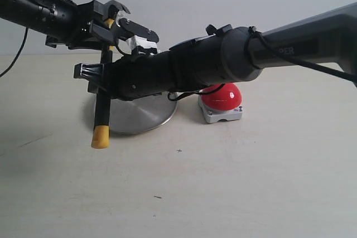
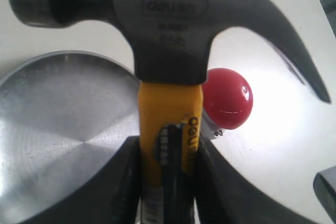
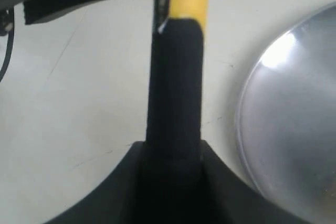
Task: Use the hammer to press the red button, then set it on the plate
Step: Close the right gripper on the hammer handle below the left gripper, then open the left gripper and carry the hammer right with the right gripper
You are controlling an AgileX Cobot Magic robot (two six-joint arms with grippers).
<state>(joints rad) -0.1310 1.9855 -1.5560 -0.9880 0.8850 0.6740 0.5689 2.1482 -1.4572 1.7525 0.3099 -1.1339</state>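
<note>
Hammer [image 1: 102, 110] hangs upright off the table [image 1: 251, 182], head up and yellow end down. In the exterior view it stands in front of the left side of the plate [image 1: 146, 116].

Left gripper [image 1: 114, 23] is clamped on the yellow neck just under the head. Right gripper [image 1: 97, 76], reaching across the middle, is clamped on the black rubber grip lower down.

Two holds at once looks like a hand-over between arms; direction cannot be told.

Red button [image 1: 221, 96] sits on the table just right of the plate, with nothing touching it.

Judgement: a grip low on the handle suits swinging the head down onto the dome.
</note>
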